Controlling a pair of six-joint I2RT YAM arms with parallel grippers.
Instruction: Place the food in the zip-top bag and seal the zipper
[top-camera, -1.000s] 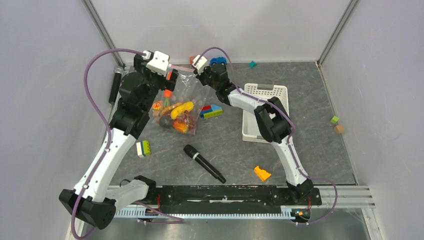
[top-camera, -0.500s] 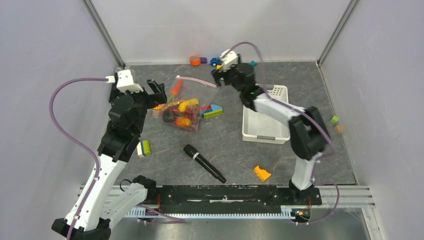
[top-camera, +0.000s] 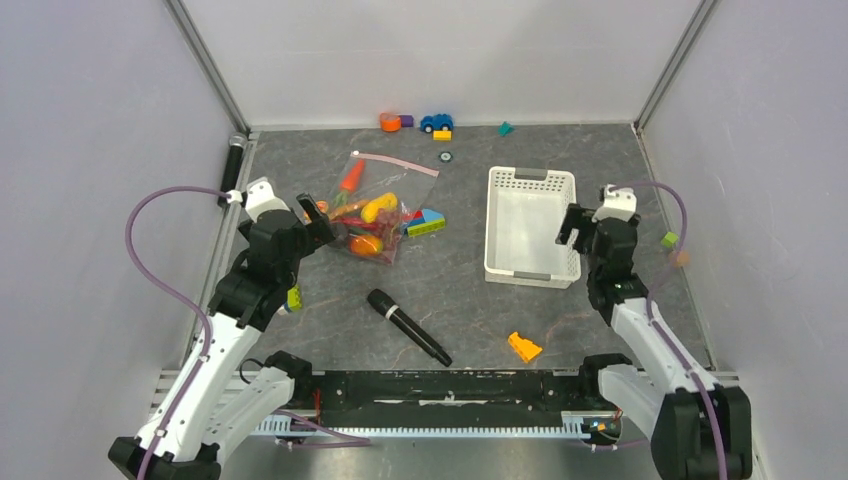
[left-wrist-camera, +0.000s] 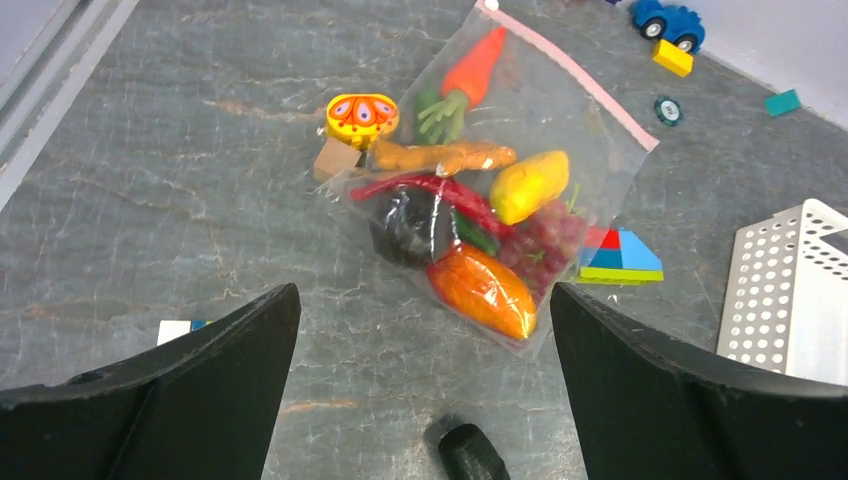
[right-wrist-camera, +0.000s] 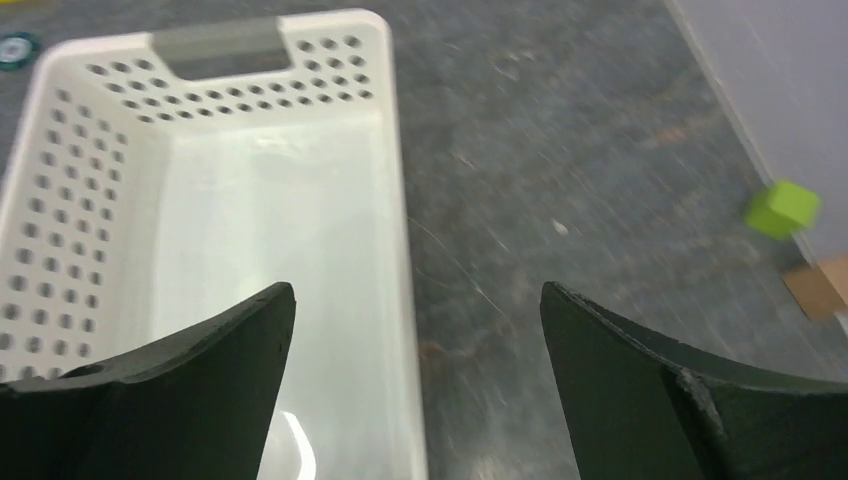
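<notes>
The zip-top bag (top-camera: 385, 200) lies flat on the grey table, left of centre, with bricks touching its right side. Inside it is the food: a carrot (left-wrist-camera: 475, 65), a yellow piece (left-wrist-camera: 528, 185), a red chili (left-wrist-camera: 430, 188), a dark purple piece (left-wrist-camera: 405, 228) and an orange-red piece (left-wrist-camera: 483, 290). The pink zipper (left-wrist-camera: 570, 70) runs straight along the bag's far edge. My left gripper (top-camera: 312, 215) hovers open just left of the bag; in the left wrist view the left gripper (left-wrist-camera: 425, 400) is short of the bag's near corner. My right gripper (top-camera: 578, 225) is open above the basket's right rim, and the right gripper (right-wrist-camera: 418, 390) holds nothing.
A white lattice basket (top-camera: 500, 262) stands right of centre. A black microphone (top-camera: 408, 327) lies near the front, an orange wedge (top-camera: 523, 346) to its right. Bricks (top-camera: 425, 222) touch the bag's right side. A butterfly piece (left-wrist-camera: 362, 115) sits by its left edge. Small toys (top-camera: 436, 122) line the back wall.
Both arms have drawn back from the bag toward the near side. The right gripper has let go of the bag's zipper edge and opened; the bag has settled flat.
</notes>
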